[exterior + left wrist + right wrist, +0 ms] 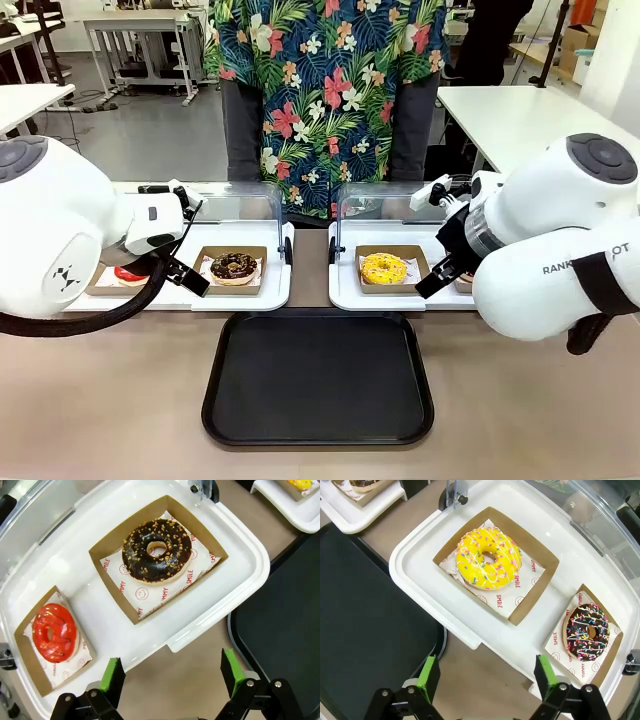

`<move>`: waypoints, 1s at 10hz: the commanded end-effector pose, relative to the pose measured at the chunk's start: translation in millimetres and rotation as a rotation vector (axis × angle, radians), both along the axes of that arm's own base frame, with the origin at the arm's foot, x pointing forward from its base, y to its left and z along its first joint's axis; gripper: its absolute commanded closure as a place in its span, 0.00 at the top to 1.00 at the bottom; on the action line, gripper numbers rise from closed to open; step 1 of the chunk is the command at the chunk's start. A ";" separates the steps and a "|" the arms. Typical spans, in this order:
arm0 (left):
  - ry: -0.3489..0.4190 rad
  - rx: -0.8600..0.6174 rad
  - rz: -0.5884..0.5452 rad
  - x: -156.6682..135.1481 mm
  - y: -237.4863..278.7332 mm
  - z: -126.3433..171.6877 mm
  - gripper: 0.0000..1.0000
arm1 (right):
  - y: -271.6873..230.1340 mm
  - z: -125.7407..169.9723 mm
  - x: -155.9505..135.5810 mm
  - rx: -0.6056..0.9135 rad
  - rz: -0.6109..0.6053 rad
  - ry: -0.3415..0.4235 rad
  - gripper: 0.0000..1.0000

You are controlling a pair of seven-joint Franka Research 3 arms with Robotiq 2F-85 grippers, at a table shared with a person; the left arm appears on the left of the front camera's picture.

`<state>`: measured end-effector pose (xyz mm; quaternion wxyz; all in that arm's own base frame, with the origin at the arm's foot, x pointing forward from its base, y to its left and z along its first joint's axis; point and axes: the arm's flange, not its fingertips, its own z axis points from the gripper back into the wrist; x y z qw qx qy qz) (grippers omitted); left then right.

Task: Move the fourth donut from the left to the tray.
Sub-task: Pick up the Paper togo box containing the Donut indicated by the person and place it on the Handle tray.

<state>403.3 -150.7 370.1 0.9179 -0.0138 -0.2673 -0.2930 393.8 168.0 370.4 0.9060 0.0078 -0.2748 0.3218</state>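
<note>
Your right gripper (486, 672) hangs with its jaws apart and the green pads empty, over the tan bench (470, 655) just off the white plastic display tray (420, 575). The fourth donut (588, 632) is a glossy dark chocolate ring with thin white drizzle and coloured sprinkles. It sits on printed white paper in a shallow brown cardboard holder (612, 655), ahead and to the right of the gripper's right-hand finger, untouched. The yellow-glazed donut (488, 558) lies straight ahead of the gripper. The tray (360, 605), flat black plastic with rounded corners, lies to the gripper's left. Your left gripper (172, 672) is also spread wide and empty, with the crumb-topped chocolate donut (157, 550) ahead.
</note>
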 end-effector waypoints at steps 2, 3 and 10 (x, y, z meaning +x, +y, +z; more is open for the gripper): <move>-0.017 -0.063 -0.021 5.9 11.1 25.9 1.00 | -3.9 24.2 7.9 0.041 0.002 0.000 1.00; 0.006 -0.118 -0.039 13.5 32.1 55.7 1.00 | -20.3 61.0 8.4 0.098 0.001 -0.002 1.00; 0.024 -0.453 -0.368 4.5 266.1 150.5 1.00 | -250.4 152.7 16.3 0.470 0.184 -0.013 1.00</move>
